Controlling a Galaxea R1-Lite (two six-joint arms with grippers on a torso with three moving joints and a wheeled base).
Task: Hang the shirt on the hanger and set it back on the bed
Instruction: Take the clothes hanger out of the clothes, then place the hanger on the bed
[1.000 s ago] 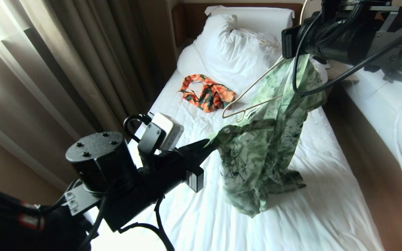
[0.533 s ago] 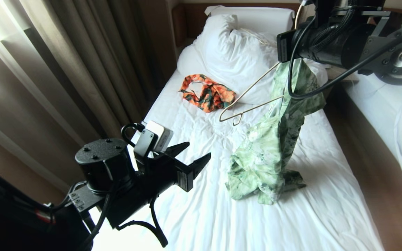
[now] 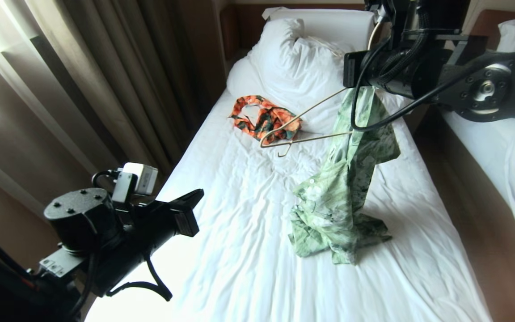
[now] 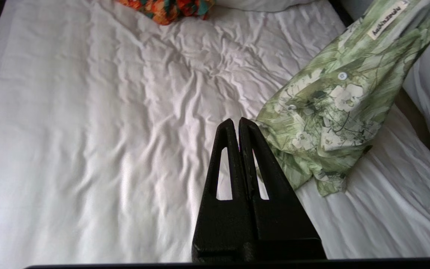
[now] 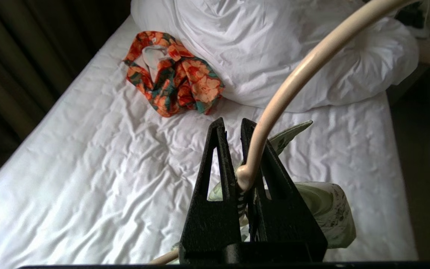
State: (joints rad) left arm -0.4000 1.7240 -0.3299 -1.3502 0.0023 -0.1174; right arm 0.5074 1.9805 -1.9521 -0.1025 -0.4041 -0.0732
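My right gripper (image 5: 242,134): fingers clamped on cream wire hanger (image 3: 302,127) with green floral shirt (image 3: 342,197), one shoulder on, rest heaped on white-sheeted bed (image 3: 239,250) | my left gripper (image 4: 239,125): fingers closed, empty | remaining: second shoulder, set down.

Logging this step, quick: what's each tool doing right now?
Left tool: closed, empty, above the bed.
Right tool: closed on the hanger and the shirt.
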